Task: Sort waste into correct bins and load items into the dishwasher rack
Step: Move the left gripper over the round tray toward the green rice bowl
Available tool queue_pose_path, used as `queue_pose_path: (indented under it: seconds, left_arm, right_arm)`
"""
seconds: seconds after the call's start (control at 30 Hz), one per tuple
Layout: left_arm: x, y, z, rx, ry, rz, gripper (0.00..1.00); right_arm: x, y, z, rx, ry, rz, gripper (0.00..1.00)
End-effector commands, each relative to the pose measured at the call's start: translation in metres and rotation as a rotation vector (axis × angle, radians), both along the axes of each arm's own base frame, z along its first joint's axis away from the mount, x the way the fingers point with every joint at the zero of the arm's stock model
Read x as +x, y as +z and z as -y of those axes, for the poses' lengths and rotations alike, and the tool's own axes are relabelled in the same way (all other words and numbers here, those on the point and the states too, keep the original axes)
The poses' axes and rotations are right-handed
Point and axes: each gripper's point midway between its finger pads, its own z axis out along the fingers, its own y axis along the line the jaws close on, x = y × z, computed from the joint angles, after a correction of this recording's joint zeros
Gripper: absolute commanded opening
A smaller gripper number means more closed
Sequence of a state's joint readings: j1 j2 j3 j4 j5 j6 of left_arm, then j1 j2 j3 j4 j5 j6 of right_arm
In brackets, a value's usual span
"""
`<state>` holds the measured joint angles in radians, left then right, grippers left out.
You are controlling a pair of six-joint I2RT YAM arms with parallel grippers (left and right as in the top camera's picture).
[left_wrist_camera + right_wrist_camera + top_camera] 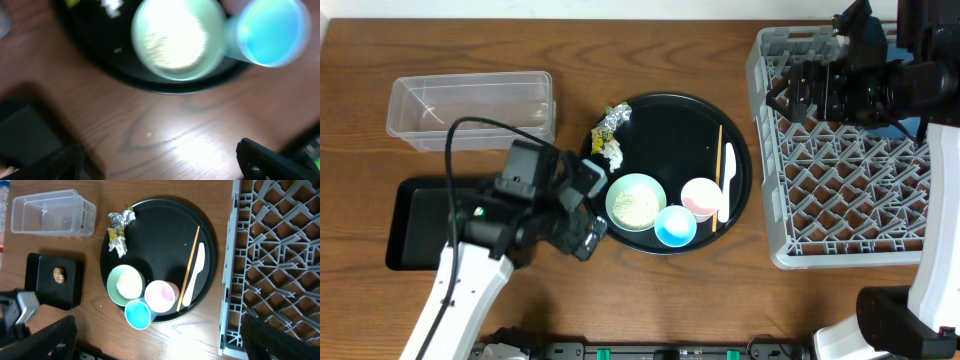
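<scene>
Left fingers (592, 206): spread wide, holding nothing; over the bench (650, 300) at 8 o'clock of the round black tray (670, 110), just beside its rim. The wrist view is blurred.
Black rectangular tray (415, 225): on the bench under the left arm; a brown food lump (59, 275) lies in it.
Light blue cup (675, 226): at 6 o'clock on the round tray, upright.
Green bowl (636, 202): at 7 o'clock, with white grains inside, touching the blue cup.
Pink cup (701, 197): at 4 o'clock.
White knife (728, 180) and chopsticks (718, 175): at 3 o'clock, side by side.
Foil (613, 120), yellow wrapper (116, 230) and paper scraps (612, 152): at 10 o'clock on the tray.
Clear tub (470, 108): at 9 o'clock of the tray, well apart.
Dishwasher rack (850, 190): at 3 o'clock of the tray.
Right fingers (782, 98): wide apart, holding nothing, above the rack's far corner.
</scene>
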<state>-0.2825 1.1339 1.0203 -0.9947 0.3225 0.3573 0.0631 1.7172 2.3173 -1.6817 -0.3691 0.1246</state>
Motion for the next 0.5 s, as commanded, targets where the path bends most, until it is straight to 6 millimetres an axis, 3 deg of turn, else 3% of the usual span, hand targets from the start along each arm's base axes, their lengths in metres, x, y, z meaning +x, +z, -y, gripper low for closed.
queue_pose_path:
  seconds: [0.0,0.17,0.33,0.4,0.47]
  left_arm:
    - [-0.009,0.004,0.015,-0.053,-0.132,0.015,0.98]
    - [0.007,-0.003,0.016,-0.019,-0.127,0.038,0.98]
    - [0.027,-0.013,-0.004,0.115,-0.081,0.083,0.98]
    - [0.023,-0.017,-0.004,0.145,-0.18,0.089,0.98]
    - [0.007,-0.022,0.003,0.145,-0.392,0.081,0.98]
  right_arm:
    - [-0.002,0.001,-0.003,-0.003,0.017,0.009,0.99]
    - [-0.002,0.002,-0.003,-0.003,0.018,0.009,0.99]
    - [-0.002,0.002,-0.003,-0.003,0.017,0.009,0.99]
    - [-0.002,0.002,-0.003,-0.003,0.017,0.009,0.99]
    - [-0.002,0.001,-0.003,-0.003,0.017,0.009,0.99]
